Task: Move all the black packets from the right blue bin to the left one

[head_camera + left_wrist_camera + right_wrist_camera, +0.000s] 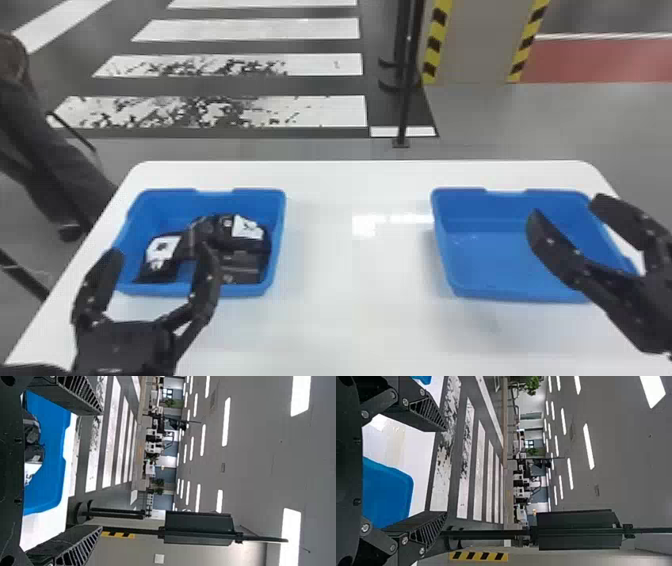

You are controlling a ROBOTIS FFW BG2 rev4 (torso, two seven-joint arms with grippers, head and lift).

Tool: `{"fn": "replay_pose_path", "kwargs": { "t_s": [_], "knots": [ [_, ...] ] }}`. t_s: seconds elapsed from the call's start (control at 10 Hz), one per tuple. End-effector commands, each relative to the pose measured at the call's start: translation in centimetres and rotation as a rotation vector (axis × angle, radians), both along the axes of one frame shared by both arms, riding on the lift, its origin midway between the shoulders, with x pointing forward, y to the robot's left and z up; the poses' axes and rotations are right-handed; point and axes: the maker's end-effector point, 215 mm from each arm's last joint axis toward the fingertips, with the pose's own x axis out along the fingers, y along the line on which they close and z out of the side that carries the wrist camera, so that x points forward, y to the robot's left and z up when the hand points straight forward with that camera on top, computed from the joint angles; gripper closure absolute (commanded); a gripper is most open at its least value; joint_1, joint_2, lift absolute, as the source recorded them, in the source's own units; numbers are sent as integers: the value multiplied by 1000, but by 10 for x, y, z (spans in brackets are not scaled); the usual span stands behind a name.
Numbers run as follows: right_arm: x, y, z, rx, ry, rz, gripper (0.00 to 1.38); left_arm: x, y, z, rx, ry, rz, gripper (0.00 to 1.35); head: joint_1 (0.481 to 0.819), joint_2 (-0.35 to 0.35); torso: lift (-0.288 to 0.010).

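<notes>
On the white table (325, 325), two blue bins are sitting, the left bin (195, 289) holding at least three black packets (237, 242). Left gripper (159, 252) and right gripper (566, 206) are hovering, one at each bin, both spreading their two fingers apart.

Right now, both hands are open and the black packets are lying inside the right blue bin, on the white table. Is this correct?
Not completely: the bin is wrong. The head view shows the black packets in the left blue bin, which stands on the white table. The left hand and the right hand are open, as you say.
</notes>
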Motion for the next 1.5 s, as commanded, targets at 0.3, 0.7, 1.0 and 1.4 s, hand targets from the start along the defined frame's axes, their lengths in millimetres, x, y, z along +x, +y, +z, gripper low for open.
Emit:
{"fn": "replay_pose_path", "kwargs": {
  "t_s": [0.3, 0.7, 1.0, 1.4],
  "knots": [
    [-31, -14, -36, -26, 86, -35, 314, -22, 19, 2, 94, 8, 47, -1, 695, 44, -140],
    [-31, -14, -40, -17, 90, -31, 315, -20, 9, -1, 59, 29, 31, -1, 695, 34, -140],
    [-32, -13, -41, -14, 92, -24, 317, -19, 8, -1, 43, 28, 28, -1, 695, 26, -140],
    [-32, -12, -40, -12, 90, -22, 317, -19, 7, 0, 37, 30, 27, -1, 695, 26, -140]
  ]
}}
